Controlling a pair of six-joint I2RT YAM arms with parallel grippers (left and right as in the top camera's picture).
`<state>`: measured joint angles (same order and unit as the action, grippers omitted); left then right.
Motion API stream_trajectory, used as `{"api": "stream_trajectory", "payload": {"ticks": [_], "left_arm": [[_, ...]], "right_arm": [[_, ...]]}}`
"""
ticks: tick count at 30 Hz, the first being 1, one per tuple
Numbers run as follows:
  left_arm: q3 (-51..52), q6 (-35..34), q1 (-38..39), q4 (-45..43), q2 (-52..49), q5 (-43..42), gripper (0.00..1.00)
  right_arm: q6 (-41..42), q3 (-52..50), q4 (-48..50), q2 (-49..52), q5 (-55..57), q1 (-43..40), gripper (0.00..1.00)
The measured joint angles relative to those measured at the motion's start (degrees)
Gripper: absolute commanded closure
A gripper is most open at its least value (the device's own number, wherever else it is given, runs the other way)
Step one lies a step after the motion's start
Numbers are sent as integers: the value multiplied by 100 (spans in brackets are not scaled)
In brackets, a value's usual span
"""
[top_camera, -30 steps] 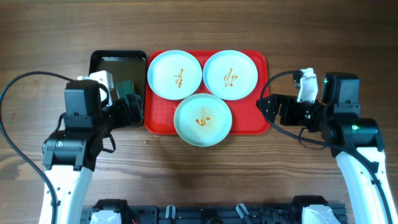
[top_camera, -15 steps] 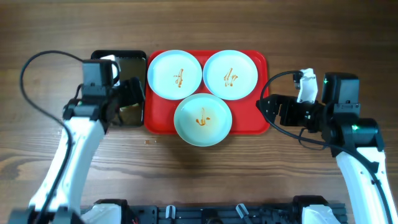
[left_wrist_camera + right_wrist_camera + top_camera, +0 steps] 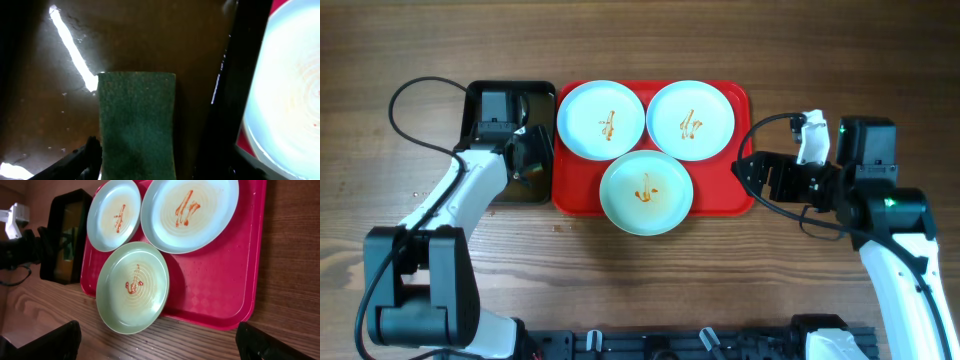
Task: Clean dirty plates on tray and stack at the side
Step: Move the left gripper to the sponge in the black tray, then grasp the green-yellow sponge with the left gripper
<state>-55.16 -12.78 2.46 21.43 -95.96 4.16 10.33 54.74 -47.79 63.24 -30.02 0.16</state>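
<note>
The left gripper [image 3: 162, 161] hangs low over the black tray [image 3: 150, 40] with its fingers parted wider than the green sponge [image 3: 137, 125]. One dark fingertip sits just at the sponge's left edge and the other stands clear of its right edge, so the grip does not look made. The sponge lies flat, its long axis running straight away from the fingers, so they would close across its narrow width. Just beyond the black tray's wall, to the robot's right, begins the red tray [image 3: 735, 195] with all three plates on it. The back-left plate [image 3: 601, 117] is nearest this arm, then the front plate [image 3: 646, 192], which overhangs the tray's near edge, then the back-right plate [image 3: 690, 119]. Each carries an orange smear. Farthest off, the right gripper [image 3: 752, 172] waits beside the red tray, spread wide and empty.
</note>
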Motion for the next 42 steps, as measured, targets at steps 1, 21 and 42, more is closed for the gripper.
{"api": "stream_trajectory", "payload": {"ticks": [1,21,42], "left_arm": [[0,0,0,2,0,35,26],[0,-120,0,-26,-330,433,41],[-63,-140,0,-179,-625,328,96]], "right_arm": [[0,0,0,52,0,0,0],[15,0,-42,470,0,0,1],[15,0,-42,470,0,0,1]]}}
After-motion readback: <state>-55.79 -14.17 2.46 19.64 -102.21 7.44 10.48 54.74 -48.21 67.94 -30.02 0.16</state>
